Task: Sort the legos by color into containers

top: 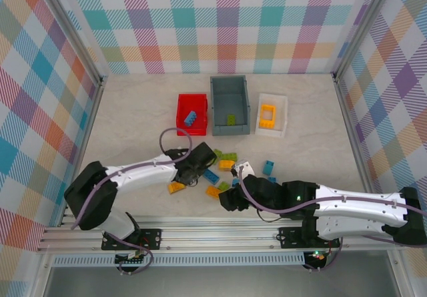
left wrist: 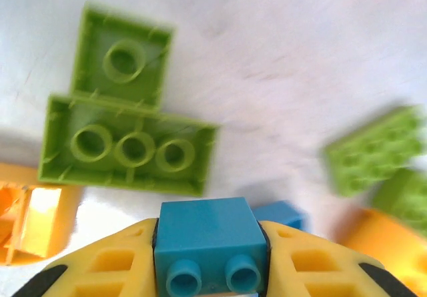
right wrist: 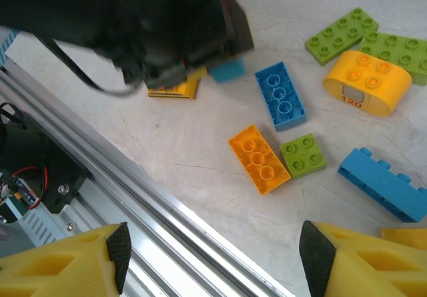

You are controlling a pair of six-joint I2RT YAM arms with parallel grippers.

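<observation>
Across the counter [top: 133, 110], the grey bin [top: 230, 79] holds a green brick [top: 230, 119], the red bin [top: 185, 103] a blue lego [top: 191, 117], the white tray [top: 280, 122] an orange frame [top: 267, 115]. Left gripper [left wrist: 210, 257]: jaws clamped on a teal-blue brick [left wrist: 208, 230]. Right gripper [right wrist: 213, 257]: jaws wide apart, empty, above loose legos [right wrist: 259, 158].

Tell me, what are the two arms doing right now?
Left gripper shut on small blue brick. Right gripper open, empty, above loose bricks. Red bin holds another blue brick. Nothing visibly in the way.
</observation>
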